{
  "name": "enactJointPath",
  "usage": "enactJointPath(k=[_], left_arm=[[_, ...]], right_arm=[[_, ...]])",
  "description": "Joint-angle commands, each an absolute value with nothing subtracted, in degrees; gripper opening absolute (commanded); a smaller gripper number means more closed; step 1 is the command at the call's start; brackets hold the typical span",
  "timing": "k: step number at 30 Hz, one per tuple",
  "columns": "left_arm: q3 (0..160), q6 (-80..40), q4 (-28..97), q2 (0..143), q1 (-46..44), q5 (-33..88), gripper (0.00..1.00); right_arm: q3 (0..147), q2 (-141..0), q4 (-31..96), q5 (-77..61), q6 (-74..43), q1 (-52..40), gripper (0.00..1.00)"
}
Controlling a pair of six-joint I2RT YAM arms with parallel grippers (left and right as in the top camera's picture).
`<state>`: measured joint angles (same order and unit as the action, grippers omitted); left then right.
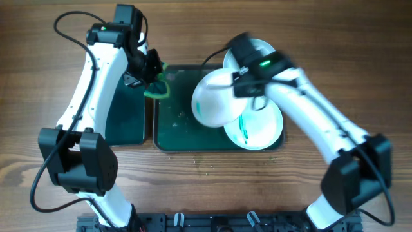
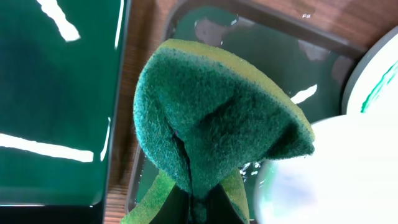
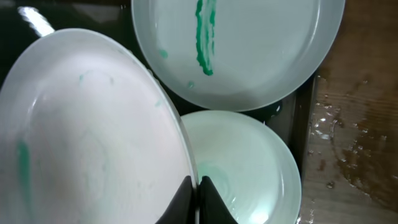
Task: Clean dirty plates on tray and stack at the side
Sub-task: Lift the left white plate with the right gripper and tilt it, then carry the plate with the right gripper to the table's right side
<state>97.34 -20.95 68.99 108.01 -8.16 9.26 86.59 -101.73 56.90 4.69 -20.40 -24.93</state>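
Above the tray [image 1: 177, 125], tilted white plate [image 1: 215, 100], faintly teal-smeared, it seems.

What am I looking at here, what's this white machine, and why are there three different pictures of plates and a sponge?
Two white robot arms work at a wooden table. The wide picture looks down from above; the other two come from cameras on the wrists. The left fingers pinch a folded green sponge. The right fingers grip a white plate by its rim, raised over the large green tray. A teal-streaked plate and a third plate lie below it. A smaller green tray sits alongside.
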Motion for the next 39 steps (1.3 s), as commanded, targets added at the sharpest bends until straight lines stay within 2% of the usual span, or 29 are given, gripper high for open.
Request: enactJointPath(k=[1, 8, 13, 19, 24, 28, 34, 39], left_arm=[[95.48, -21.5, 67.16, 107.81, -10.11, 9.1, 0.04], [94.02, -21.5, 65.01, 107.81, -14.02, 9.08, 0.04], [94.0, -21.5, 64.47, 107.81, -16.03, 9.08, 0.04], [94.0, -21.5, 64.03, 107.81, -17.06, 9.1, 0.04], [93.97, -21.52, 64.03, 107.81, -17.06, 9.1, 0.04], [93.95, -21.52, 63.99, 107.81, -17.06, 9.1, 0.04], [93.95, -21.52, 63.83, 107.81, -17.06, 9.1, 0.04], [93.97, -21.52, 63.09, 107.81, -17.06, 9.1, 0.04]], right_arm=[[86.96, -96.03, 56.9, -12.4, -14.98, -13.78, 0.04], [83.74, -95.68, 58.54, -12.58, -14.52, 6.22, 0.04], [74.24, -95.68, 52.9, -12.58, -15.7, 18.72, 0.04], [62.19, -95.68, 42.96, -12.58, -18.85, 27.62, 0.04], [54.15, -95.68, 32.86, -12.58, -19.51, 28.42, 0.06], [52.05, -95.68, 30.3, -12.58, -19.49, 27.51, 0.28], [55.55, -94.89, 39.35, -20.43, -14.44, 26.98, 0.4], [58.28, -90.72, 47.48, -24.23, -8.97, 22.39, 0.4]])
